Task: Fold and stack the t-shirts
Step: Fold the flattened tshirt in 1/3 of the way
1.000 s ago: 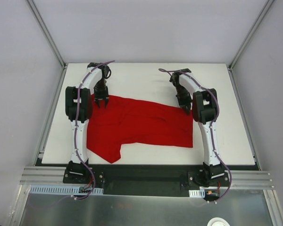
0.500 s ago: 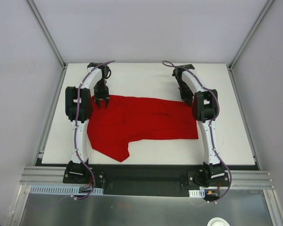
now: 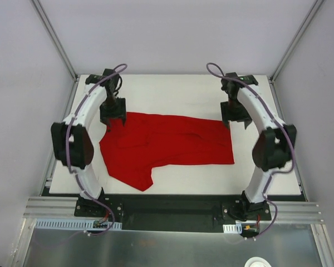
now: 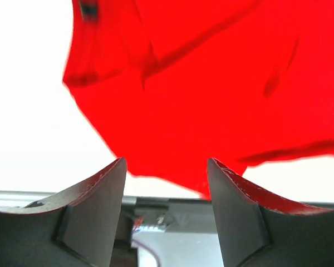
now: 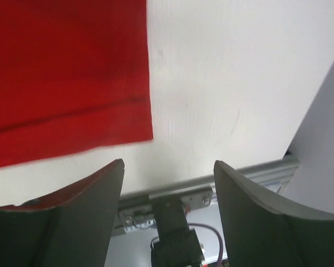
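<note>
A plain red t-shirt [image 3: 167, 146] lies spread across the middle of the white table [image 3: 178, 94], folded over with one sleeve hanging toward the near left. The left gripper [image 3: 112, 115] hovers over the shirt's far left corner, jaws apart and empty. In the left wrist view the t-shirt [image 4: 211, 94] fills much of the frame beyond the open left gripper [image 4: 166, 167]. At the shirt's far right corner the right gripper [image 3: 234, 118] also stands open, holding nothing. The right wrist view has the t-shirt's [image 5: 67, 72] straight edge lying flat, with the right gripper [image 5: 168, 169] above bare table.
Metal frame posts [image 3: 55, 39] rise at the table's back corners, with grey walls on both sides. An aluminium rail [image 3: 167, 210] carries the arm bases along the near edge. A strip of bare white table lies behind the shirt and to its right [image 3: 267, 156].
Both grippers have opened and let go of the shirt's far corners. Both arms have lifted and swung outward, elbows toward the sides. The shirt now lies flat, its right edge squarer.
</note>
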Robot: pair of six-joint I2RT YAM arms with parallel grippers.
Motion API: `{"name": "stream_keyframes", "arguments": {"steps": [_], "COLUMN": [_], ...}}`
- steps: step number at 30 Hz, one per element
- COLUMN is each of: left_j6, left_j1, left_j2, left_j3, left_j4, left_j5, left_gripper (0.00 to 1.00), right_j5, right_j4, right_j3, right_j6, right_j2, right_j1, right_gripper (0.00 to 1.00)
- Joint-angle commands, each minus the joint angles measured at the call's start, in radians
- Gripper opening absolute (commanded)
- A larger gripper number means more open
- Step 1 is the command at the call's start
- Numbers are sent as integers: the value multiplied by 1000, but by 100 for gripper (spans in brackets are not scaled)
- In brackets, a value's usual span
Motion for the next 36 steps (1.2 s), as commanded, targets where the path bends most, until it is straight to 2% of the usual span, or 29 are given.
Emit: {"name": "stream_keyframes", "arguments": {"steps": [1, 6, 10, 15, 24, 36], "left_j6": [27, 17, 15, 38, 56, -6], "left_j1": [-78, -230, -274, -348, -515, -535], "left_j2": [-169, -277, -283, -257, -209, -312], "left_j3": [-177, -414, -519, -573, -619, -717], "left_j4": [0, 40, 75, 112, 116, 103], "left_j5": [8, -11, -2, -6, -11, -17], "left_gripper": [60, 66, 67, 68, 68, 69], "right_j5": [-56, -88, -123, -125, -175, -200], "right_j4": [-72, -13, 27, 89, 122, 126], "right_j3": [-184, -502, -586, -584, -463, -500], "right_j6": [17, 34, 31, 25, -7, -9], "right_j2": [-233, -324, -332, -259, -111, -116], "right_j1": [-8, 12, 35, 63, 101, 117], "right_gripper": [70, 69, 69, 69, 69, 68]}}
